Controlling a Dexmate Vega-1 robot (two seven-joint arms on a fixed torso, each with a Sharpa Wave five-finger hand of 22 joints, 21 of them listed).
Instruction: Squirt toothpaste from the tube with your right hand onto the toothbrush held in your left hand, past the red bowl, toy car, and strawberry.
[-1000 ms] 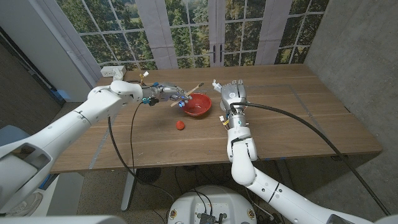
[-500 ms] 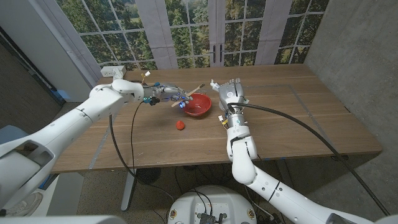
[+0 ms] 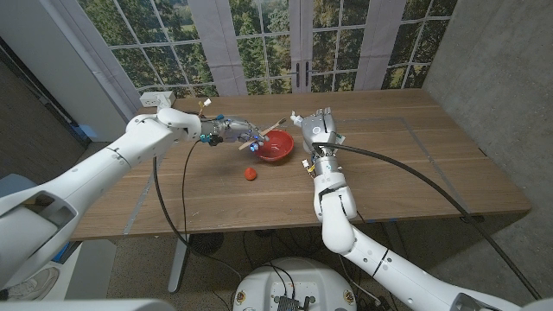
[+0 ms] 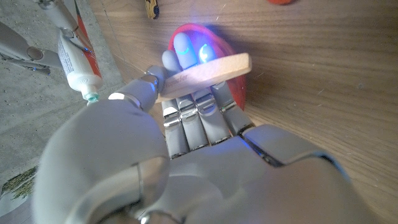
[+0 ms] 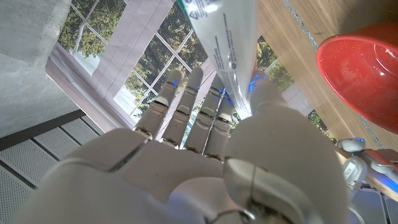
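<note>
Your right robot hand [image 3: 314, 126] has edged left toward the red bowl [image 3: 275, 148], gripping the toothpaste tube [image 5: 225, 38], left robot hand [image 3: 232, 130] holding the toothbrush [image 3: 261, 134] at the bowl's rim, strawberry [image 3: 250, 174] on the bench [image 3: 406, 164].

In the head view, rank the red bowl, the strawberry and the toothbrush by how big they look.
1. red bowl
2. toothbrush: longer than the bowl is wide, but far thinner
3. strawberry

All three lie at similar distance, so the order seems safe.

Glossy, maybe plastic bowl [image 3: 275, 148]; wooden table [image 3: 397, 164]
</note>
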